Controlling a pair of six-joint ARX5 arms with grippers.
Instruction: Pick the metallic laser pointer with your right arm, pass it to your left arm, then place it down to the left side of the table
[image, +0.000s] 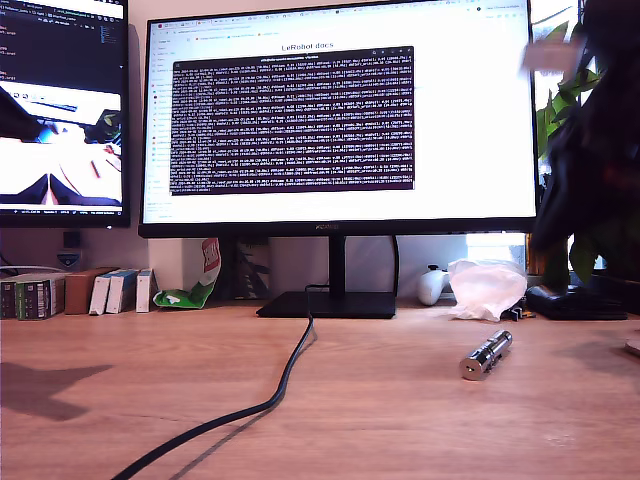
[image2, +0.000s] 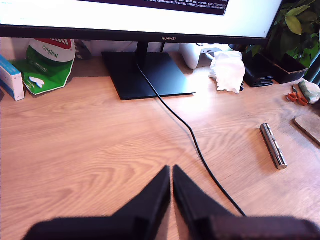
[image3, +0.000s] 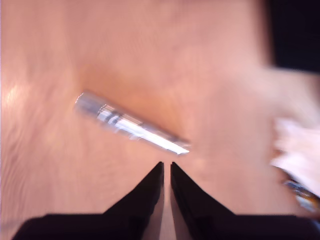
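The metallic laser pointer, a short ridged silver cylinder, lies flat on the wood-grain table toward the exterior view's right. My second gripper hovers over it, shut and holding nothing, with the pointer just beyond its tips in a blurred picture. My first gripper is shut and empty above bare wood, well away from the pointer. A dark blurred arm hangs at the exterior view's right.
A black cable runs from the monitor stand toward the front edge. Crumpled white plastic lies behind the pointer. Small boxes and a green bag line the back. Orange scissors and a plant sit beyond.
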